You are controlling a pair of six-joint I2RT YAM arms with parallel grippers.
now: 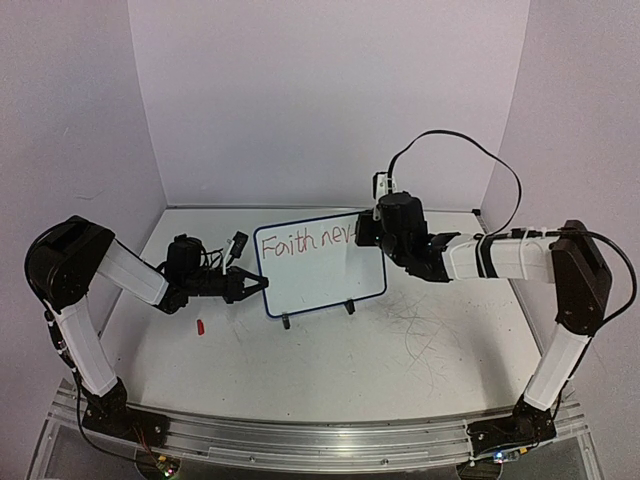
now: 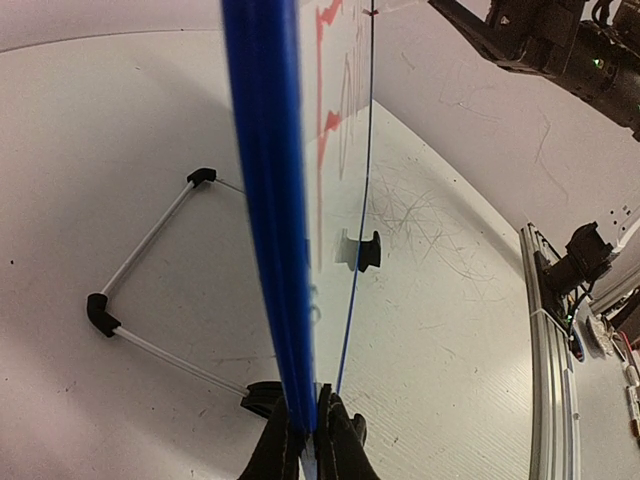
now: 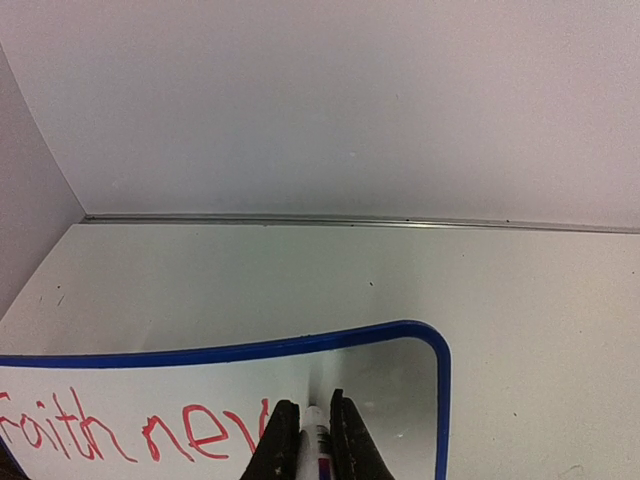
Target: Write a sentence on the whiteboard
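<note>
The sentence stood at "Faith nev". The left pincer clamped the whiteboard edge and the right pincer squeezed a marker. Finishing "never" probably came next.

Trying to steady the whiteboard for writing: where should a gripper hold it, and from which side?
Grip the whiteboard by its left frame edge, coming in from the left with one finger in front and one behind. The panel is thin and stands upright on feet, so the edge fits narrow jaws; the right gripper and its marker work at the right. The left gripper clamps there.
</note>
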